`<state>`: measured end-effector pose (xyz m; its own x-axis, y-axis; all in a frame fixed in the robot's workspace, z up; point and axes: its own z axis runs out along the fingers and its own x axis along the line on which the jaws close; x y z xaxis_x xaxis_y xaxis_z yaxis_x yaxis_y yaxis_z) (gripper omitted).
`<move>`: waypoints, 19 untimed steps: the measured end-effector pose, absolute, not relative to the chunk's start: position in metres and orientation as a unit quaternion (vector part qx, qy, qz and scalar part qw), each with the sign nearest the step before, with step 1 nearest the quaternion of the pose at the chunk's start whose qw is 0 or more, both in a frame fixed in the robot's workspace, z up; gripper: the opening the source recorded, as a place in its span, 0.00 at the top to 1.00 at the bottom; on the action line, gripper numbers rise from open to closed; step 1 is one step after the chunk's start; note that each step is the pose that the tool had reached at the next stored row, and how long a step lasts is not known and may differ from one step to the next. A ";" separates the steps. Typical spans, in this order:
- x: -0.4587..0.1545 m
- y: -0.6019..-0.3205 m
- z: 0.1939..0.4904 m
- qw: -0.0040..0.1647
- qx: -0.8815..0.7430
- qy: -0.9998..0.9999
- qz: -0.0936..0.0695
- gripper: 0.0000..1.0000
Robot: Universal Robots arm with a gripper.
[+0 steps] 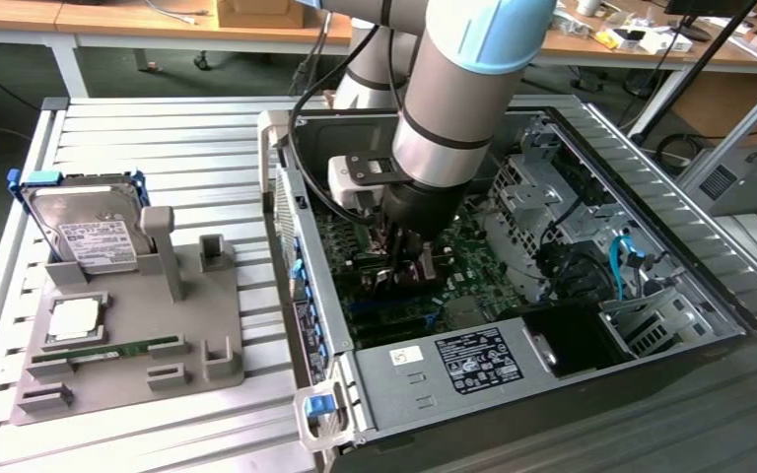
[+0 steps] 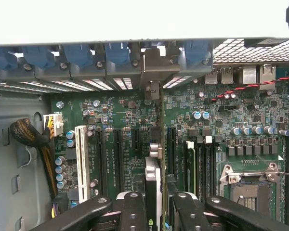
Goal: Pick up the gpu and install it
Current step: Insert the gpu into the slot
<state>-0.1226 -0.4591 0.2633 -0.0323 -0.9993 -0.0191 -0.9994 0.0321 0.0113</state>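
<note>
The gpu (image 2: 153, 179) stands on edge between my fingers (image 2: 133, 211), seen thin and dark with a small logo near my palm. It runs along an expansion slot of the green motherboard (image 2: 115, 120). Its silvery end bracket (image 2: 154, 65) sits against the case's rear slot openings, beside the blue clips (image 2: 118, 52). My gripper (image 2: 156, 211) is shut on the gpu. In the exterior view my gripper (image 1: 402, 264) reaches down into the open computer case (image 1: 694, 286), just above the board. Whether the card is seated in the slot I cannot tell.
Near the card are a white slot (image 2: 80, 161), a braided cable bundle (image 2: 31, 137), memory sticks (image 2: 190, 163) and the processor socket (image 2: 250, 188). The power supply (image 1: 471, 360) fills the case's near end. A grey fixture (image 1: 129, 374) outside holds a hard drive (image 1: 90, 236), processor (image 1: 76, 317) and memory stick (image 1: 129, 350).
</note>
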 end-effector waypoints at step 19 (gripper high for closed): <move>-0.123 -0.459 0.269 0.003 -0.696 0.718 0.011 0.73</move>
